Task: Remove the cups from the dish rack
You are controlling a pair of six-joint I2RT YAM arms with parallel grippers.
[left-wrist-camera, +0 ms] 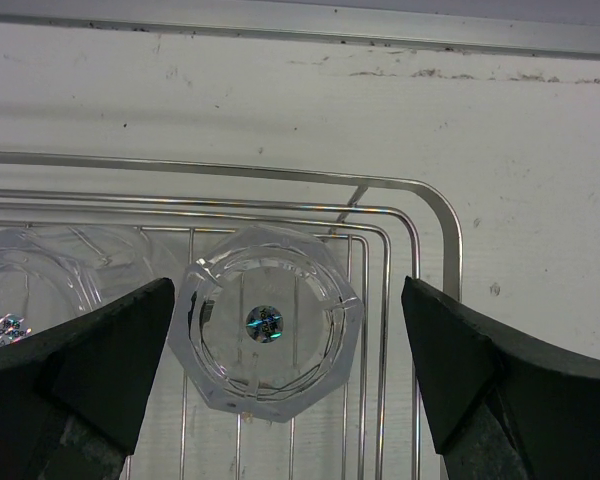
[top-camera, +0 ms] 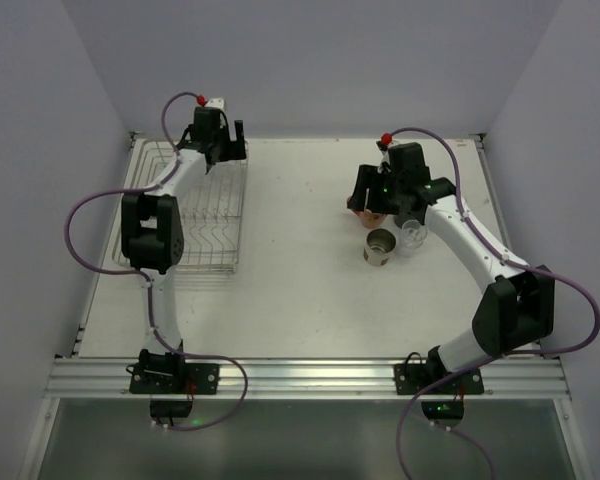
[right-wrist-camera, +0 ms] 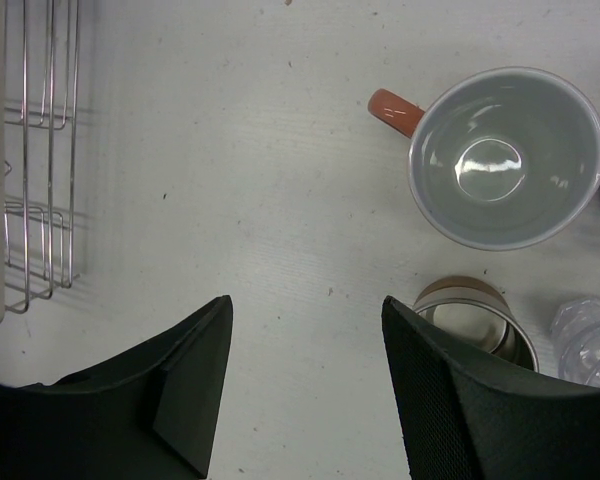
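Left gripper (left-wrist-camera: 287, 300) hangs over the far corner of the dish rack (top-camera: 218, 222). Its fingers are wide apart and grip nothing. A clear faceted glass (left-wrist-camera: 265, 325) sits in the rack below, framed between them, with a second glass (left-wrist-camera: 25, 290) beside it.

Right gripper (right-wrist-camera: 305, 310) is well right of the rack over the table (top-camera: 300, 290), fingers spread and empty.

Out of the rack on that side:
- salmon mug (right-wrist-camera: 505, 160), upright, pale inside
- tan cup (right-wrist-camera: 475, 315)
- small clear glass (right-wrist-camera: 590, 345)
- dark shape at the frame edge, possibly another mug
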